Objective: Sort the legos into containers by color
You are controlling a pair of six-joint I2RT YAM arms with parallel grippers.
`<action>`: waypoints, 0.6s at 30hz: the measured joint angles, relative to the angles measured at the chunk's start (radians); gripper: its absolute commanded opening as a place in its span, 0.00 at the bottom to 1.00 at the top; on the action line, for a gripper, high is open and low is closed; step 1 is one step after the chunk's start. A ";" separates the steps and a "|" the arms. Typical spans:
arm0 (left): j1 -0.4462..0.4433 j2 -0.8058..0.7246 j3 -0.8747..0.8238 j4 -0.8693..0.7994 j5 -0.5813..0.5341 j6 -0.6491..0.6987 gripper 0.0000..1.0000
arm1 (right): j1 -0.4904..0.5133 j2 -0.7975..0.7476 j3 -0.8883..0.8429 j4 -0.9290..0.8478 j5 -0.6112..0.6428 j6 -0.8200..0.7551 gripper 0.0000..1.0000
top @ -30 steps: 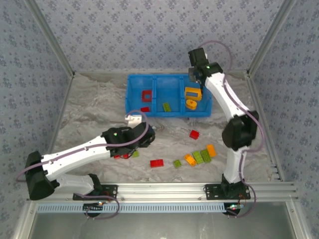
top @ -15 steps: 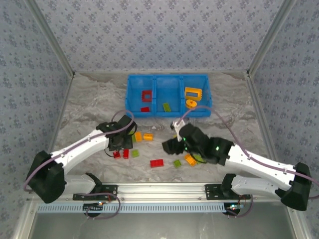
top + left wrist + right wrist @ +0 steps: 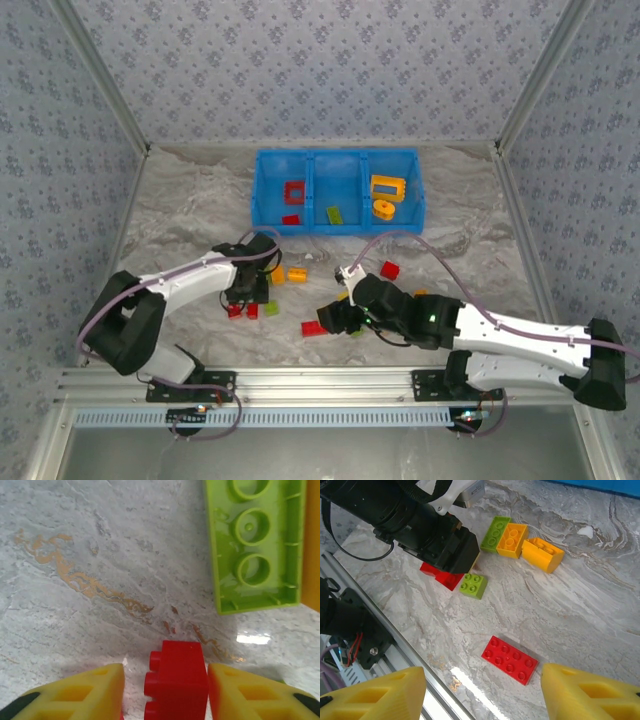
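Observation:
The blue tray point(image 3: 336, 231) at the back holds red legos point(image 3: 294, 191) in its left container, a green one point(image 3: 334, 214) in the middle and orange ones point(image 3: 387, 186) on the right. My left gripper point(image 3: 166, 685) is low on the table, open, straddling a small red brick point(image 3: 176, 677). One finger is against the brick and the other is a little apart from it. My right gripper point(image 3: 482, 690) hangs part open above a flat red brick point(image 3: 510, 660), also in the top view point(image 3: 313, 327).
Loose bricks lie near the left gripper point(image 3: 437, 537): a green one point(image 3: 495, 533), two orange point(image 3: 512, 540) point(image 3: 542, 555) and a small green one point(image 3: 473, 585). A lone red brick point(image 3: 389, 270) sits right of centre. The rail point(image 3: 330, 380) runs along the near edge.
The right arm has swung from the tray's right container down to the front of the table, over the flat red brick. The left gripper's jaws have narrowed around the small red brick.

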State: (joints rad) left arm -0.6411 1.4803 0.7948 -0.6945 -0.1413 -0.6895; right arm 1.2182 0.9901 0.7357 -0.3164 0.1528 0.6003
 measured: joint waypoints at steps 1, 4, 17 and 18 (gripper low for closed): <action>0.000 0.008 -0.003 0.006 0.000 0.002 0.37 | 0.000 0.005 0.000 0.000 0.001 0.003 0.63; 0.000 0.015 -0.013 0.028 0.003 0.007 0.30 | 0.000 0.013 0.000 0.000 0.008 0.016 0.62; 0.010 -0.056 0.315 -0.069 -0.058 0.049 0.27 | -0.016 -0.026 0.055 -0.032 0.146 0.016 0.60; 0.014 -0.040 0.360 -0.068 -0.061 0.056 0.27 | -0.020 -0.027 0.061 -0.032 0.162 0.013 0.60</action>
State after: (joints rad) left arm -0.6270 1.4406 1.1545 -0.7628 -0.2024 -0.6334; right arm 1.1980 0.9634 0.7963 -0.3485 0.3145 0.6132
